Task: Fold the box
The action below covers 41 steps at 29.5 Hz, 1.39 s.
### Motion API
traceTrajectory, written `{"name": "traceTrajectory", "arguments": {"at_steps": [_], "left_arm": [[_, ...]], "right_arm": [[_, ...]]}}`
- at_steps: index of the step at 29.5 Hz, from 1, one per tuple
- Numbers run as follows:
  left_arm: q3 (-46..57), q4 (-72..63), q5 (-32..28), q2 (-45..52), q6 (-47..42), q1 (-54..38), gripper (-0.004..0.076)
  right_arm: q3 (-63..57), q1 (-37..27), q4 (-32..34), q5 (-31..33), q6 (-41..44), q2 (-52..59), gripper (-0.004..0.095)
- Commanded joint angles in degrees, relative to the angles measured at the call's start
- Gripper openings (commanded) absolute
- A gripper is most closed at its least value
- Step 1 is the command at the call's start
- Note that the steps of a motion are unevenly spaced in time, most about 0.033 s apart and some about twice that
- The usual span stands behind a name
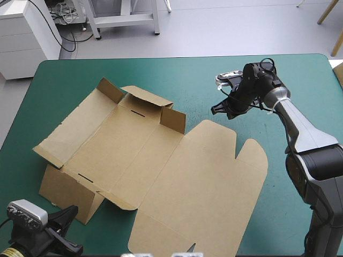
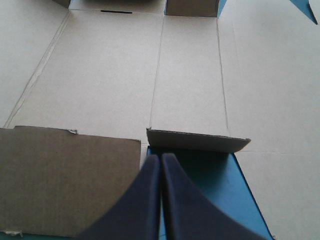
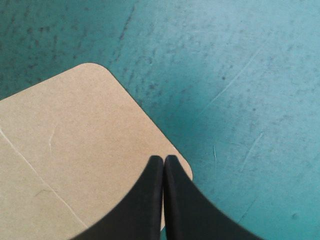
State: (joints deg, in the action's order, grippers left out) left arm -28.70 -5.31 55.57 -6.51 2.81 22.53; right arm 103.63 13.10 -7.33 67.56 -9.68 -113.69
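Both sets of jaws pressed together, holding nothing. Left gripper just short of a small raised flap on the brown box, spread open ahead, mostly flat on the teal-green cover. Right gripper over the rounded lid corner. Early step, seemingly: side walls only half-raised. Next, probably: slipping under a wall, tipping it upright.

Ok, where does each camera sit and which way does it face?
High view: above and behind the robot, facing forward and down on the table and box; both arms show, left gripper near, right gripper far.
Left wrist view: above the left wrist, looking along its shut fingers over the box's floor.
Right wrist view: above the right wrist, looking down past its shut fingers at a rounded lid corner.
Shared: all three show the box.
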Motion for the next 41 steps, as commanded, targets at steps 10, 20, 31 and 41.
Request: {"name": "traceTrajectory", "arguments": {"at_steps": [10,20,31,41], "left_arm": [[-1.7,-0.7,-4.2,-0.9,-0.2,0.3,-0.0008],[-1.7,-0.7,-4.2,-0.9,-0.3,0.3,-0.0008],[-1.7,-0.4,-4.2,-0.9,-0.3,0.3,-0.0008],[-1.7,-0.3,-4.2,-0.9,-0.3,0.3,-0.0008]], "right_arm": [[2.8,1.1,-0.6,-0.6,-3.2,6.6,-0.0016],[11.2,6.2,-0.6,-0.6,-5.9,8.3,-0.0016],[14.2,13.6,-0.4,-1.3,-11.1,8.3,-0.0016],[14.2,14.1,-1.2,-2.4,-17.0,8.2,-0.0006]]}}
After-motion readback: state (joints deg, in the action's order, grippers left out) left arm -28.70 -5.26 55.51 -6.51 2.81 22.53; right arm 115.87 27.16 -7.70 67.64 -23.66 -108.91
